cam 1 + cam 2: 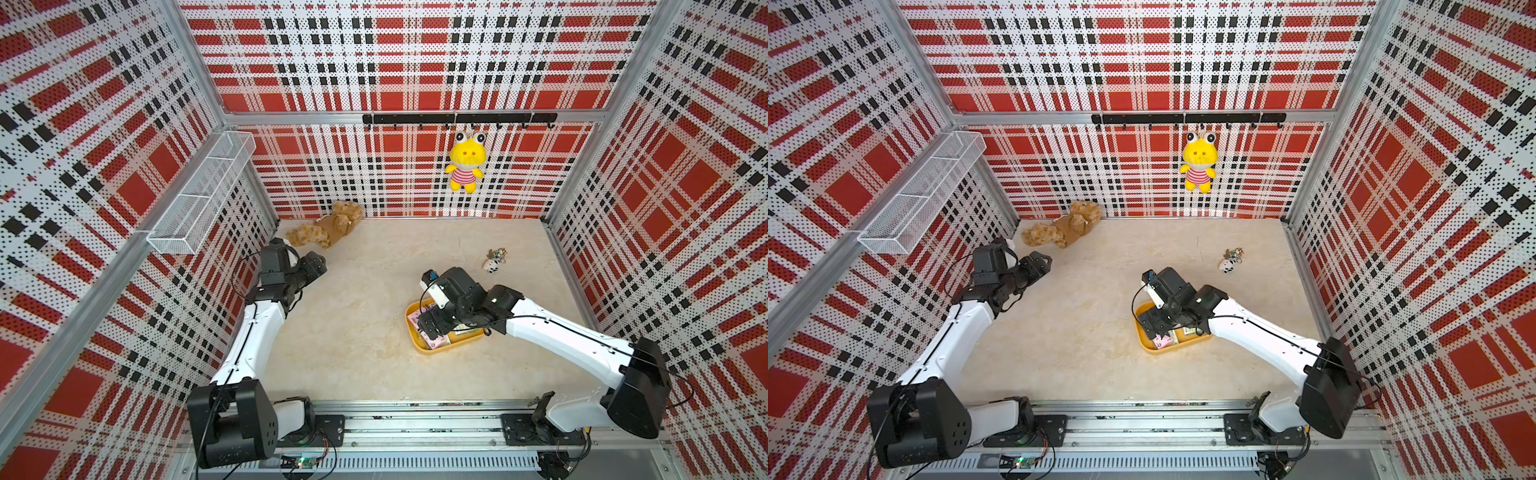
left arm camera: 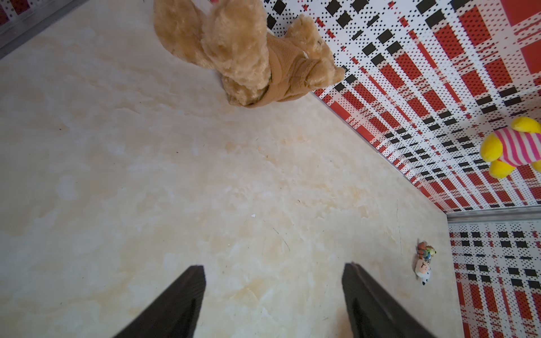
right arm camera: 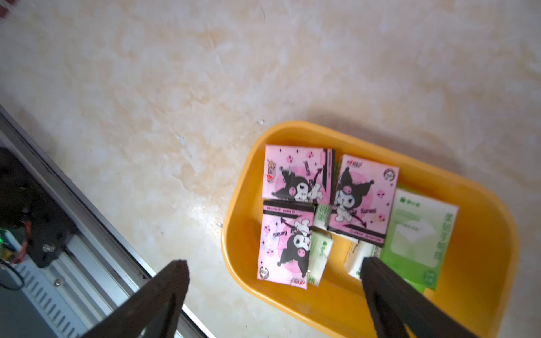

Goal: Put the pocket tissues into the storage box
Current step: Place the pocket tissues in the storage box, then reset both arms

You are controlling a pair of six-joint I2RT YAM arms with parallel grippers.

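Note:
The storage box [image 3: 234, 234] is a shallow yellow-orange tray right of the table's middle, seen in both top views [image 1: 419, 347] [image 1: 1148, 347]. Pocket tissues lie flat inside it: three pink packs [image 3: 297, 174] [image 3: 361, 196] [image 3: 285, 243], a green-and-white pack [image 3: 418, 237], and more green-and-white ones partly under them. My right gripper [image 3: 275, 262] hangs just above the box's near-left end [image 1: 428, 328], open and empty. One finger is over the table and the other over the box. My left gripper [image 2: 274, 266] is open and empty above bare table at the far left [image 1: 316, 264].
A brown plush bear [image 1: 328, 228] lies at the back left, close to my left gripper. A small keychain toy [image 1: 492, 266] lies behind the box. A yellow plush frog [image 1: 465, 162] hangs from a black hook rail [image 1: 415, 118]. A white wire basket [image 1: 203, 195] is fixed to the left wall.

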